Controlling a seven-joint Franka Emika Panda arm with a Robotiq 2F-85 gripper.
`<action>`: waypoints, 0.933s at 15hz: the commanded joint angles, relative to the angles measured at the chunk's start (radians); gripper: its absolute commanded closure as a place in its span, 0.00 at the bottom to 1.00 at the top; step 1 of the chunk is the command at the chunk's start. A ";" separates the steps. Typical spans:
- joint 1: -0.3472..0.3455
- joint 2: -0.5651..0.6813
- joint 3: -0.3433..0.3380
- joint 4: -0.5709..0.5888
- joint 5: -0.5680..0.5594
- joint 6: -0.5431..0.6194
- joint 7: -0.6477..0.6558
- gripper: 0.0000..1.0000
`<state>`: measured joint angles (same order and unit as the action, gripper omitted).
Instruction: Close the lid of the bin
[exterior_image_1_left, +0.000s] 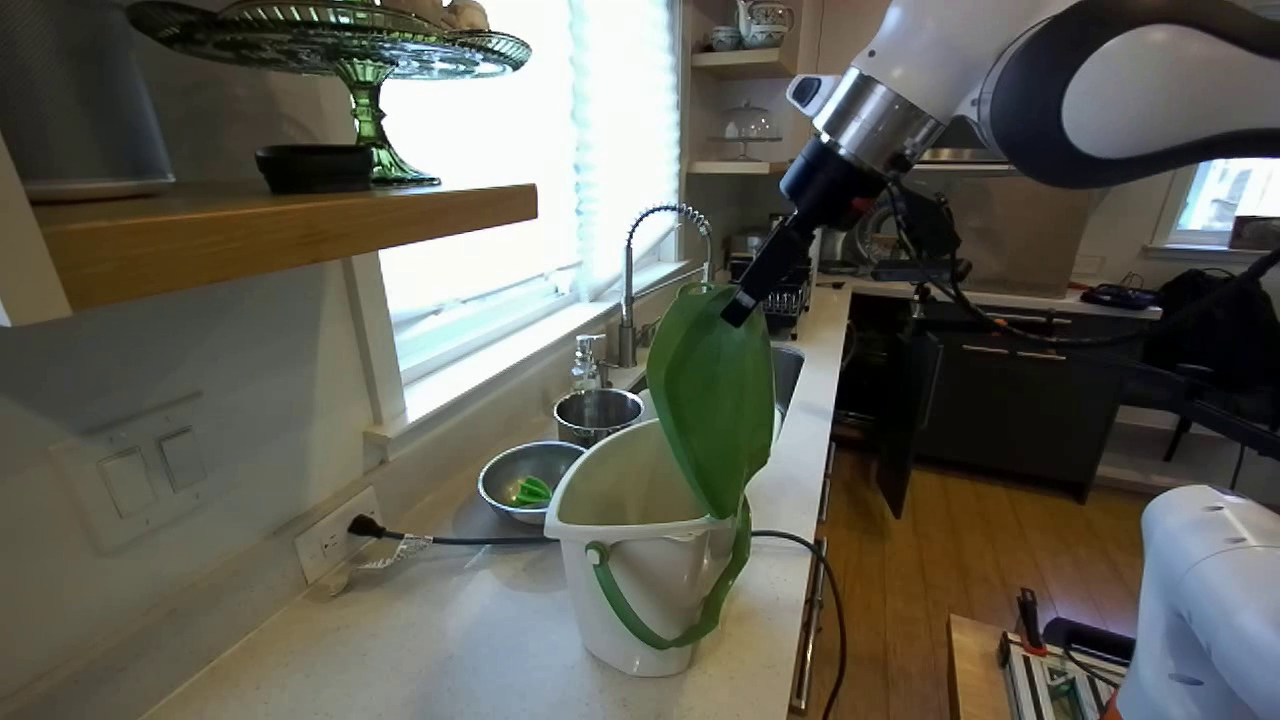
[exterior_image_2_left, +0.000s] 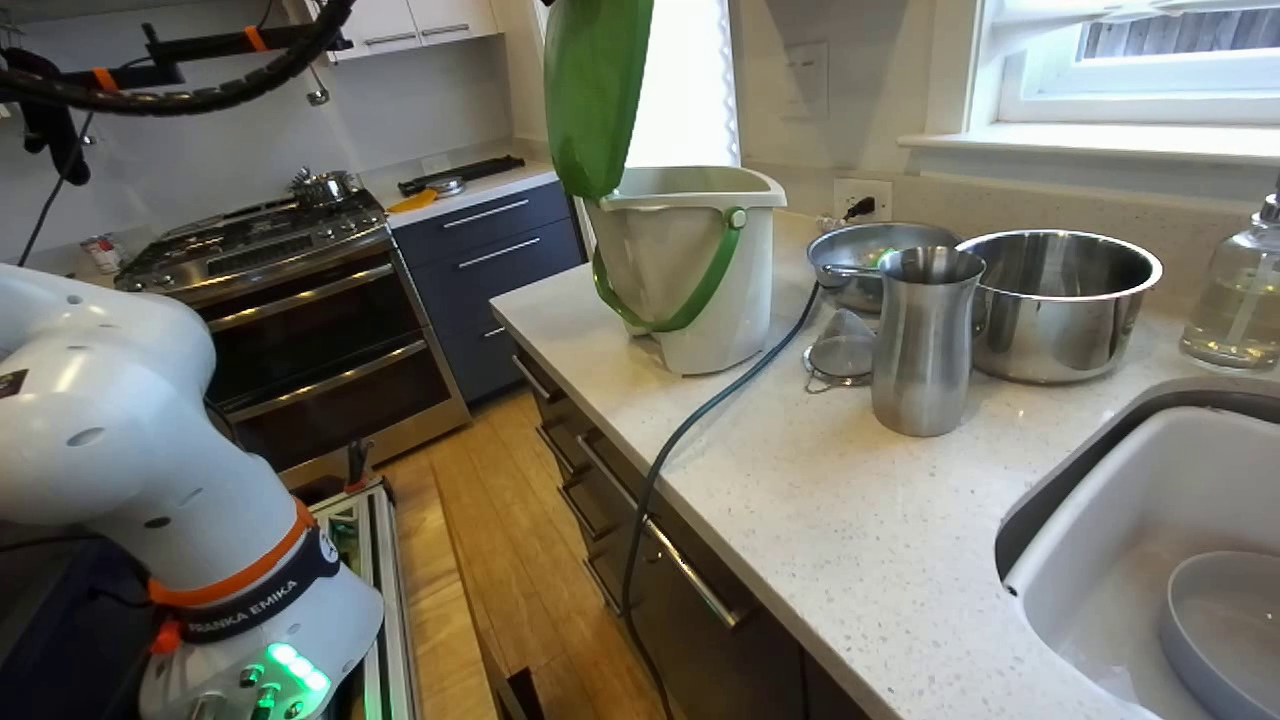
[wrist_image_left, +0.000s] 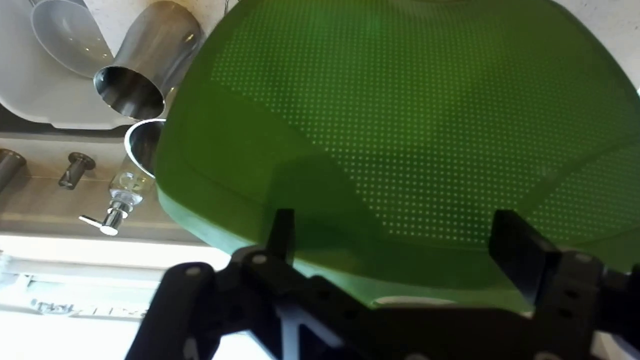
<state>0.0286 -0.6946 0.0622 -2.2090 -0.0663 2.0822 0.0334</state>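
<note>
The white bin (exterior_image_1_left: 640, 590) with its green handle stands upright on the counter; it also shows in an exterior view (exterior_image_2_left: 660, 250). Its green lid (exterior_image_1_left: 700, 420) is open and stands steeply up from the bin's counter-edge side, with the bin's mouth uncovered. The lid's top is cut off in an exterior view (exterior_image_2_left: 597, 90). My gripper (exterior_image_1_left: 738, 312) is at the lid's upper part. In the wrist view the gripper (wrist_image_left: 393, 222) has its fingers wide apart, with nothing held between them. The lid's dotted face (wrist_image_left: 380, 125) fills the view beyond the fingertips. I cannot tell whether they touch it.
A metal bowl (exterior_image_1_left: 490, 490), a steel pot (exterior_image_2_left: 1050, 340), a steel cup (exterior_image_2_left: 920, 350) and a small strainer (exterior_image_2_left: 840, 358) stand near the bin. A cord (exterior_image_2_left: 720, 398) crosses the counter beside it. A wooden shelf (exterior_image_1_left: 300, 240) juts from the wall. A sink (exterior_image_2_left: 1070, 560) lies further along.
</note>
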 joint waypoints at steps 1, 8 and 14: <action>0.016 0.038 -0.024 -0.002 0.027 0.040 -0.031 0.00; 0.016 0.089 -0.045 0.003 0.040 0.060 -0.055 0.00; 0.005 0.056 -0.040 0.024 0.032 0.001 -0.040 0.00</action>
<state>0.0312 -0.6133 0.0278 -2.1982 -0.0506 2.1313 0.0012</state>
